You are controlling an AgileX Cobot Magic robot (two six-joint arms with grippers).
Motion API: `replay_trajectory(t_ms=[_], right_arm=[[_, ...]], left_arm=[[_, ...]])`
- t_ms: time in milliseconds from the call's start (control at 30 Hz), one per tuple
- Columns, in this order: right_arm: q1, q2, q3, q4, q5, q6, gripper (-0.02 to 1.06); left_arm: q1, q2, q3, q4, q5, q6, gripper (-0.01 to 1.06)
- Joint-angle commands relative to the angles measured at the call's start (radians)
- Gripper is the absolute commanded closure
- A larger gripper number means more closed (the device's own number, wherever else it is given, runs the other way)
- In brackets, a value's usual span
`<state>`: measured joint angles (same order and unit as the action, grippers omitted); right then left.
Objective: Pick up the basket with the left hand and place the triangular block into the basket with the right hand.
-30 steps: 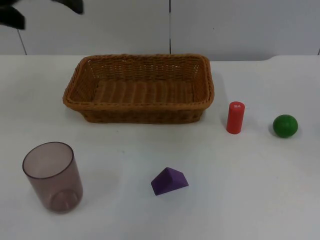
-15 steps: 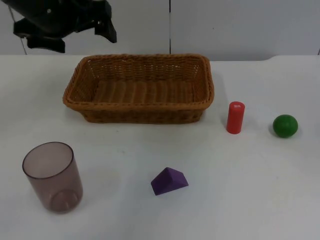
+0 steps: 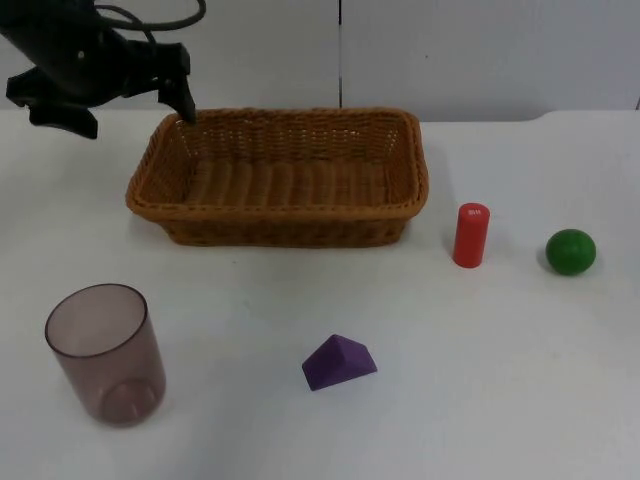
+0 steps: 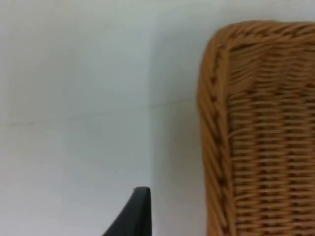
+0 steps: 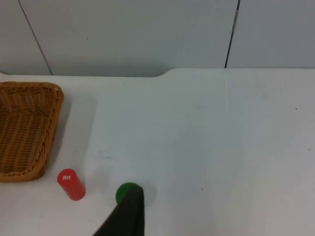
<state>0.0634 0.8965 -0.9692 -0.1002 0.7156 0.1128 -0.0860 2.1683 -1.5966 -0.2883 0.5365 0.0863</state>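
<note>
My left gripper [image 3: 112, 108] hangs spread wide over the far left corner of the brown woven wicker basket [image 3: 280, 175], lined up to straddle its rim. The purple triangular block [image 3: 340, 362], smooth and sloped, sits on the white table [image 3: 520, 380] nearer the front. My right arm waits; its claw is open.

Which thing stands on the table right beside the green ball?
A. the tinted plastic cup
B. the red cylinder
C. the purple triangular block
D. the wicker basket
B: the red cylinder stands upright next to the green ball, between it and the basket.
</note>
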Motion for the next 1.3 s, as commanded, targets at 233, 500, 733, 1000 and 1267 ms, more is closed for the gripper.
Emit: replay_trajectory(t_ms=[233, 500, 733, 1000, 1267], right_arm=[[0.004, -0.004, -0.007, -0.004, -0.032, -0.008, 0.0], [0.004, -0.004, -0.007, -0.004, -0.03, -0.01, 0.0], [0.004, -0.004, -0.009, -0.004, -0.028, -0.027, 0.0], [0.004, -0.004, -0.013, -0.006, -0.039, -0.027, 0.0], [0.004, -0.004, -0.013, -0.009, -0.048, -0.027, 0.0]], left_arm=[[-0.001, 0.097, -0.03, 0.018, 0.047, -0.015, 0.0], [-0.001, 0.197, -0.197, 0.046, 0.141, -0.013, 0.0], [-0.001, 0.249, -0.274, 0.09, 0.208, -0.065, 0.0], [-0.001, 0.256, -0.274, 0.1, 0.213, -0.074, 0.0], [-0.008, 0.256, -0.274, 0.138, 0.216, -0.074, 0.04]])
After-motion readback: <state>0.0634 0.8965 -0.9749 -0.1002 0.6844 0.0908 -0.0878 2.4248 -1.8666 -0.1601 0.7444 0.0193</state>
